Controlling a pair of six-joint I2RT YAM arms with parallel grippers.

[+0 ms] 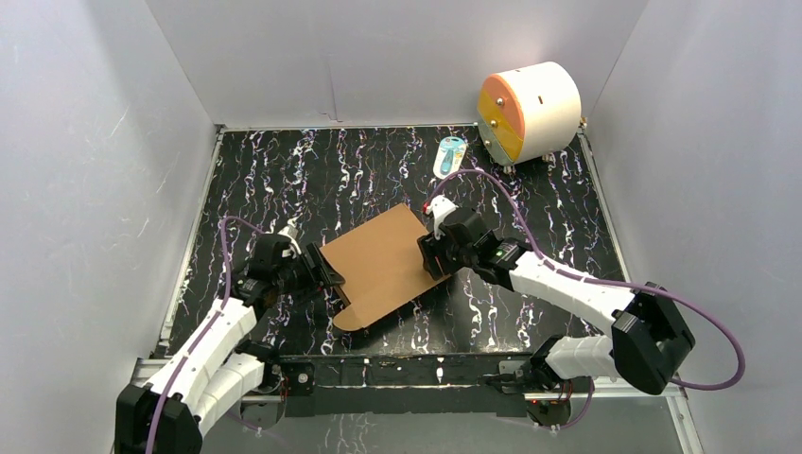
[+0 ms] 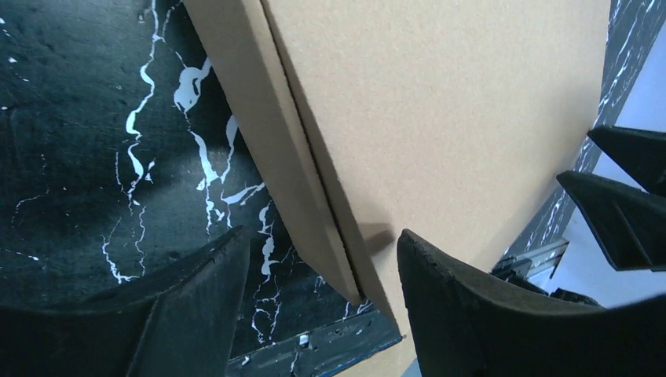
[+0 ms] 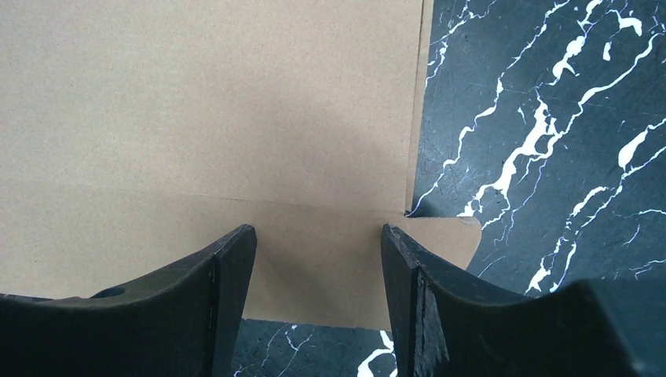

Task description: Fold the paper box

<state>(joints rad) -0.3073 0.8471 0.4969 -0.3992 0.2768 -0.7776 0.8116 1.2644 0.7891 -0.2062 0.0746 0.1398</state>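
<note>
At the near edge of the black, white-veined worktop [image 1: 530, 218] the two arms reach inward from their bases; the left claw [image 1: 324, 269] stands open at the left edge of the paper box [image 1: 383, 265], plain brown cardboard already folded up with its lid down, lying skewed in the middle of the worktop; the right claw [image 1: 433, 253] stands open at its right edge; neither grips anything. In the left wrist view a narrow side wall [image 2: 275, 157] runs along the box's edge and passes between the spread fingers [image 2: 181, 314]; in the right wrist view the fingers [image 3: 216, 298] straddle a crease [image 3: 157, 195], with a small rounded tab [image 3: 451, 232] near one fingertip.

The step in hand looks like the last folds, so the task seems well along; to do it well, each claw should take its flap close to the crease, not at a loose corner; both should lift together so that the box neither slides nor spins on the worktop; too deep a grip risks creasing the main panel.

Whether the box holds anything cannot be seen, its lid being down; farther back lies a small teal-and-white packet [image 1: 450, 155]; in the far right corner sits a white cylinder with an orange face [image 1: 530, 109], and whether it holds anything cannot be told.
</note>
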